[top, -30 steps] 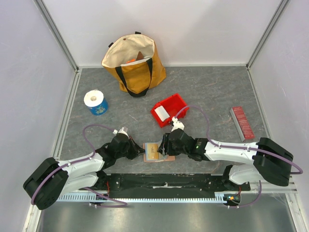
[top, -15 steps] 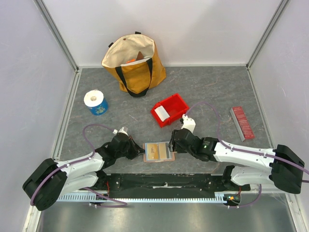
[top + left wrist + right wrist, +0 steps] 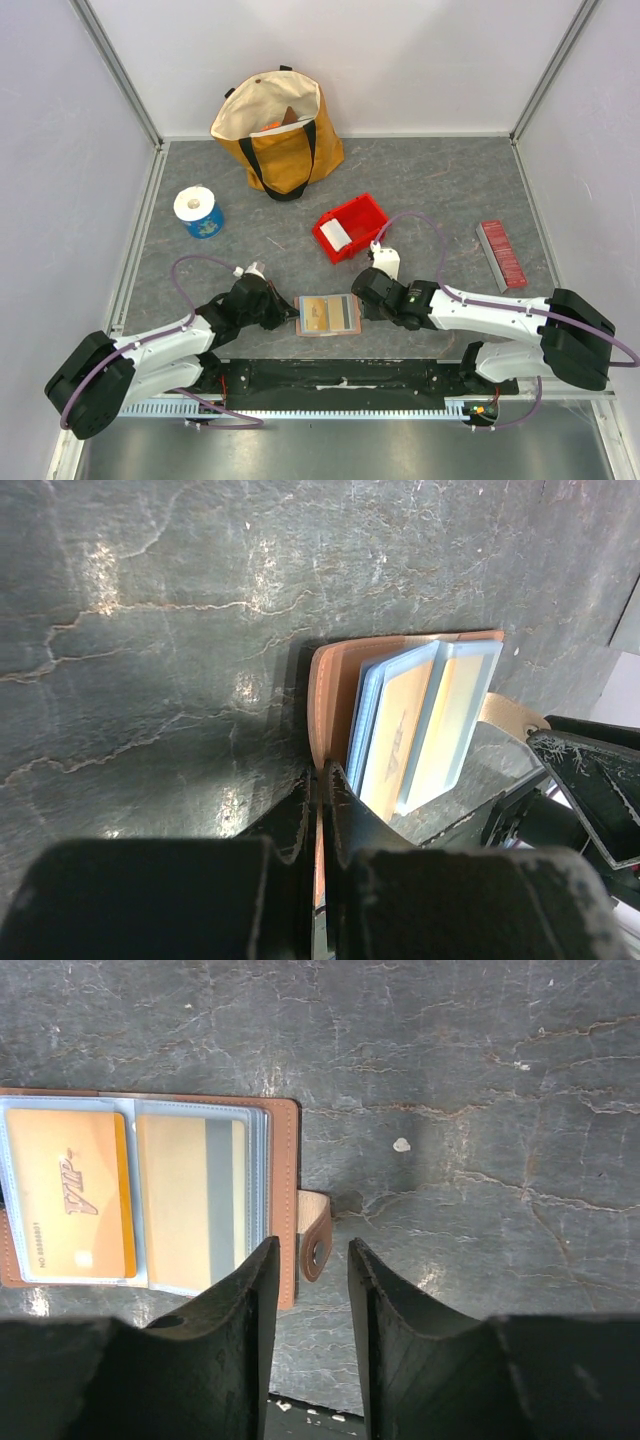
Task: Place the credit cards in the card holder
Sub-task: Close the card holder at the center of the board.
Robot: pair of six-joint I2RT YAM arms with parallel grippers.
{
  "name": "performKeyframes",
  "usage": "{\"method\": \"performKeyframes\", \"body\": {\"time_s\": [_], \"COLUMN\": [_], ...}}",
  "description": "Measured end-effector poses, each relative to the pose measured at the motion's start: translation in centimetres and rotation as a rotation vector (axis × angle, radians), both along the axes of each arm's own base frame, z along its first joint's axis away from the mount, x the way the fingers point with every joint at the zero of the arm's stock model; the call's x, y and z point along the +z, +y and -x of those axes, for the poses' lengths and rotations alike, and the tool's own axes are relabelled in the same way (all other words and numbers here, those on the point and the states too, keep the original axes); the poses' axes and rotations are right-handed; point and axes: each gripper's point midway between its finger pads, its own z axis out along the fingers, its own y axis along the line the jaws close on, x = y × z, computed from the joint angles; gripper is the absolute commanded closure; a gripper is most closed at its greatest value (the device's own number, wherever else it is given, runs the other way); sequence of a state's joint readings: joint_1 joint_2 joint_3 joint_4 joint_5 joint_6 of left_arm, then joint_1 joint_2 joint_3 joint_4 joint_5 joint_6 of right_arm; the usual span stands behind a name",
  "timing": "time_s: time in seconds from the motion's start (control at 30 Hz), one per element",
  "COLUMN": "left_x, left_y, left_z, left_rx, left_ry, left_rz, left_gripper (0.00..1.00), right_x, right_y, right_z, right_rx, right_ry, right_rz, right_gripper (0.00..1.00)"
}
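Right wrist view: tan leather bifold card holder [image 3: 284, 1160] open on the table [image 3: 450, 1060], yellowish cards [image 3: 70, 1190] sleeved. Left gripper [image 3: 318, 798] clamps its probably floppy cover edge; right gripper [image 3: 310, 1260] half-open, empty, over the snap tab [image 3: 316, 1235].

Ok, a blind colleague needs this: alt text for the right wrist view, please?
An open tan card holder lies flat on a grey stone-look table, two yellowish cards showing in its clear sleeves. Its snap tab shows between the two black fingers of the right claw, which stand apart.
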State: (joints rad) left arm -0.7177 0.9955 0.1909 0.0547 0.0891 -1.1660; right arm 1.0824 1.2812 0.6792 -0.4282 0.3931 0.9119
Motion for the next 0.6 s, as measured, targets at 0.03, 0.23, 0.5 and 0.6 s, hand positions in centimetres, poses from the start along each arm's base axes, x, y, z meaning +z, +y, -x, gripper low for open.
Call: {"method": "performKeyframes", "body": {"time_s": [0.03,0.23,0.5,0.6], "left_x": [0.0,0.2,1.3,2.3], "left_y": [0.0,0.0,-0.3,-0.7], "left_z": [0.0,-0.1,-0.5,-1.1], "left_rx": [-0.001,-0.010,-0.043,-0.066], "left_ry": [0.001,-0.004,-0.025,-0.048], "left_rz": [-0.002,-0.011,-0.040,-0.049], "left_gripper": [0.98,0.98,0.98,0.98], "right_x": [0.0,0.0,0.0,0.2], "right_y": [0.0,0.0,0.3,0.8], "right_z": [0.0,0.0,0.2,0.2], "right_rx": [0.000,0.007,0.018,0.028], "right_ry": [0.000,-0.002,0.006,0.012], "right_rz": [0.001,0.005,-0.006,-0.029], "right_gripper": [0.69,0.99,1.00,1.00]}}
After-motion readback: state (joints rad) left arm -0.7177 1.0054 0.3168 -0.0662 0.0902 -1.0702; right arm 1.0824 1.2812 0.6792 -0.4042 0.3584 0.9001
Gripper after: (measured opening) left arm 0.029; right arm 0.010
